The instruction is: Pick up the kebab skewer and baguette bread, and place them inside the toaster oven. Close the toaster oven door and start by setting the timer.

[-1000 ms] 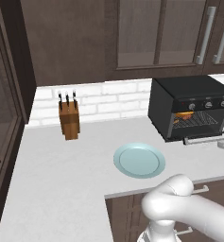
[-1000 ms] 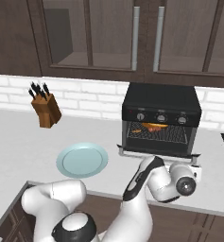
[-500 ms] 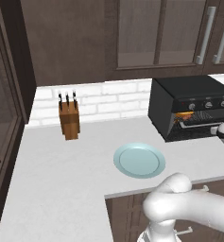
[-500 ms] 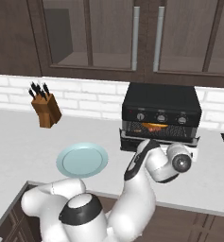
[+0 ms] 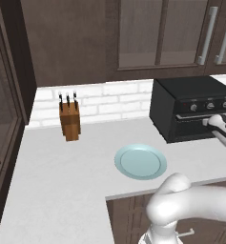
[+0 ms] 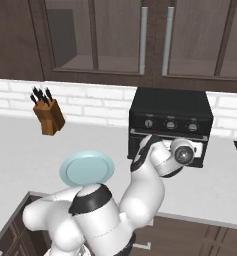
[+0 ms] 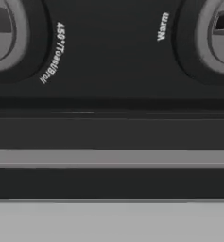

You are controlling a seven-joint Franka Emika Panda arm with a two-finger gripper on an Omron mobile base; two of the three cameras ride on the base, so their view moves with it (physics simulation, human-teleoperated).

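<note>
I cannot tell the gripper's (image 5: 218, 125) jaw spacing; it sits right at the black boxy toaster oven's (image 6: 171, 111) closed black drop-down door (image 5: 196, 128), below its silver knobs (image 7: 4, 34).

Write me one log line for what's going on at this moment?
stage: at oven front | toaster oven door: shut | plate: bare | knobs: untouched | gripper: at door, jaw state unclear
</note>
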